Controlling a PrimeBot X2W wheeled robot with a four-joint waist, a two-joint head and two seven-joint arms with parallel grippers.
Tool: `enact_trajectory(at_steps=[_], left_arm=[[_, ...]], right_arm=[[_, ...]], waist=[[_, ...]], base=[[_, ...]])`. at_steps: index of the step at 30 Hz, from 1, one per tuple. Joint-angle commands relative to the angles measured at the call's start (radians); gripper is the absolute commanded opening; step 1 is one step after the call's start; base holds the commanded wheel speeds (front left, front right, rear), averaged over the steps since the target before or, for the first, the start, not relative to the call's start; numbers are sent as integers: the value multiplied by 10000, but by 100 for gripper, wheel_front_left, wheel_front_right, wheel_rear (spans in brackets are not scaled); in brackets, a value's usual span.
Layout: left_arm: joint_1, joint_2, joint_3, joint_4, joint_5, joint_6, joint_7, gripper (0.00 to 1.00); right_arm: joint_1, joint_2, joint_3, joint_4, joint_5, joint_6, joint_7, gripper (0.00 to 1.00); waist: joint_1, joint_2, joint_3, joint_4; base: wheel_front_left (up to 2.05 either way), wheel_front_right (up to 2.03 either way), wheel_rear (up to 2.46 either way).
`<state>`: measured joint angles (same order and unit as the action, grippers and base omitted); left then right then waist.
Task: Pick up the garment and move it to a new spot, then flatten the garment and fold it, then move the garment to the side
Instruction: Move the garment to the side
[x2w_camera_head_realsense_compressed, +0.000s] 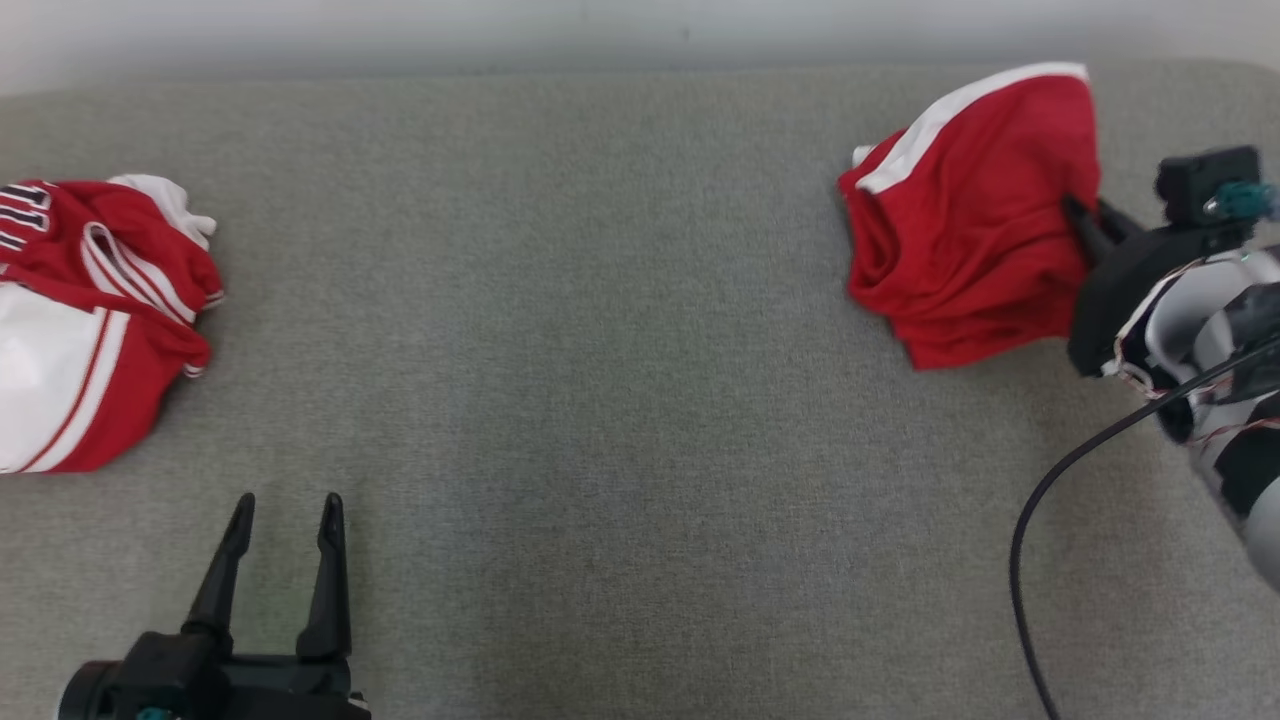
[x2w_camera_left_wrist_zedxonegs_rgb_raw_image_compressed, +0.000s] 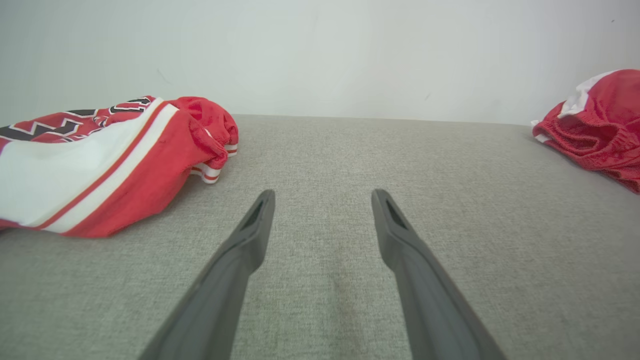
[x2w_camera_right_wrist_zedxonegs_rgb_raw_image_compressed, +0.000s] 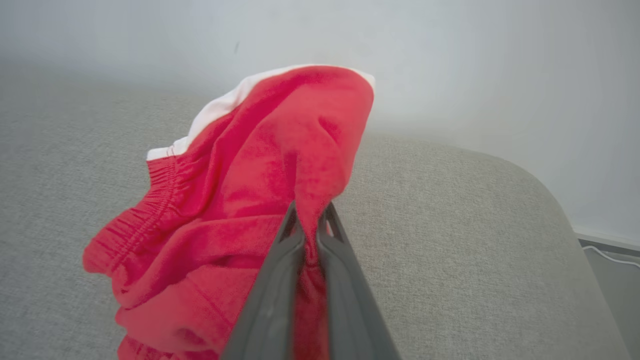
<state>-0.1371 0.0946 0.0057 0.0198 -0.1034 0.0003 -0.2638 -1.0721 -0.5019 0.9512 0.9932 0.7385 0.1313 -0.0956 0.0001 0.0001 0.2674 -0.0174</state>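
The red shorts (x2w_camera_head_realsense_compressed: 965, 215), with a white stripe along one edge and a gathered waistband, sit bunched at about 2 o'clock in the head view, near the far right corner of the grey padded surface (x2w_camera_head_realsense_compressed: 600, 350). The right hand (x2w_camera_head_realsense_compressed: 1085, 215) comes in from 3 o'clock and has its two dark fingers pressed together on a fold of the red cloth. In the right wrist view that fold runs up between the fingers of the hand (x2w_camera_right_wrist_zedxonegs_rgb_raw_image_compressed: 311, 220), and the shorts (x2w_camera_right_wrist_zedxonegs_rgb_raw_image_compressed: 240, 215) rise to a peak above them while the lower folds spread toward 8 o'clock. Whether those lower folds touch the surface cannot be told. A black cable (x2w_camera_head_realsense_compressed: 1040, 500) loops down from the right arm toward 5 o'clock. The left hand (x2w_camera_head_realsense_compressed: 285, 520) hovers at 7 o'clock, well apart from the shorts, its fingers spread wide with nothing between them. A second garment, a red and white jersey (x2w_camera_head_realsense_compressed: 90, 320), lies crumpled at 9 o'clock, at the left edge. A pale wall (x2w_camera_left_wrist_zedxonegs_rgb_raw_image_compressed: 320, 50) stands behind the surface at 12 o'clock.
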Motion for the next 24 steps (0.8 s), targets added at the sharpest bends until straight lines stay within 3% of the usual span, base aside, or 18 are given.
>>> enact_trajectory(at_steps=[1,14,24], left_arm=[[-125,103,68,-81,115,-38,-8,100],[-215,593,374,-1192,302,85,-8,100],[-96,853,515,-2272,411,253,143,100]], right_arm=[[-232,-97,40,22,5,-10,-6,0],[-1804,-1357,565,543,-290,-10,-118,0],[-2463,-1762,805,919,-324,-10,-238,0]], waist=[[-1,-1,636,-401],[-1,-1,1805,-580],[-1,-1,2280,-617]], base=[[0,0,0],[0,0,0],[0,0,0]])
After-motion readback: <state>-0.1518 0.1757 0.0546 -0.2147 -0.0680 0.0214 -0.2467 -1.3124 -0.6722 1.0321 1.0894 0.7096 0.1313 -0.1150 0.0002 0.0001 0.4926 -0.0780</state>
